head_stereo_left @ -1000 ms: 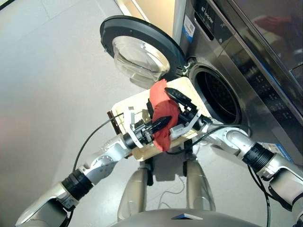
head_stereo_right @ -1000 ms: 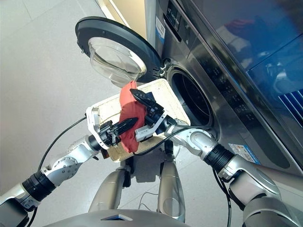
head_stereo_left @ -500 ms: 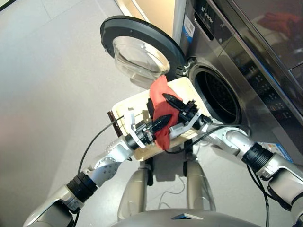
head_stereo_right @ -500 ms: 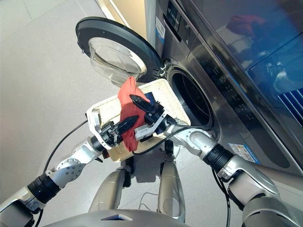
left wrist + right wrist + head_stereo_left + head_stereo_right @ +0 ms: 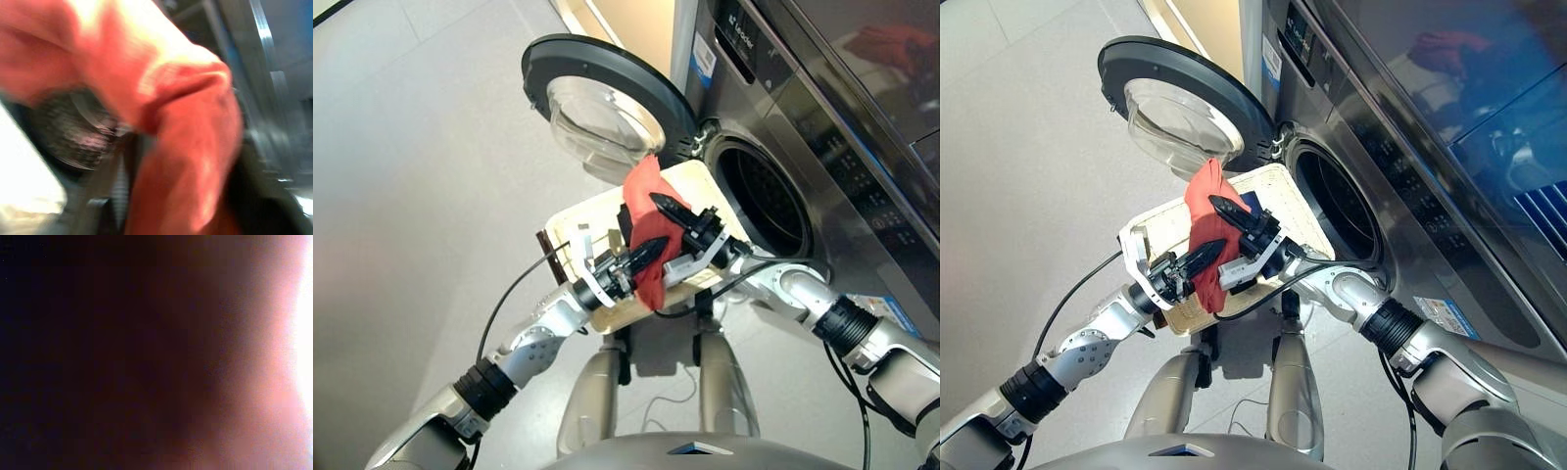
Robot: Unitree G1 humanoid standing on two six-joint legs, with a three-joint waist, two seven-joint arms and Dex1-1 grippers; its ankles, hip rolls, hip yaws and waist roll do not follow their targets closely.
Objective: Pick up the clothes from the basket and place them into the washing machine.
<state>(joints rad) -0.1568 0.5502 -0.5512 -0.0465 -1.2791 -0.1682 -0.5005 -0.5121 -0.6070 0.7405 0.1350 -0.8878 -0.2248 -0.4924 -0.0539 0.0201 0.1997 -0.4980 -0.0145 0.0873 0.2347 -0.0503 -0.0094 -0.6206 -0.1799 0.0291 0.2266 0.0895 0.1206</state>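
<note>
Above basket: crumpled red cloth piece (image 5: 644,227), lifted clear of the tray, between both grippers.
Left gripper (image 5: 644,256): clenched on the cloth's lower part.
Right gripper (image 5: 668,215): against the cloth's upper side; grip cannot be told.
Basket: cream-white shallow wicker basket (image 5: 576,221), just before the porthole.
Washing machine: dark grey glossy front-loader (image 5: 773,147), round door (image 5: 607,93) swung wide.

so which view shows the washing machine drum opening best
The left eye view: the washing machine porthole shows whole, door swung open, just beyond the basket. The right eye view shows it too, more edge-on. The left wrist view gives only a blurred patch of drum behind the red cloth; the right wrist view shows none of it.
</note>
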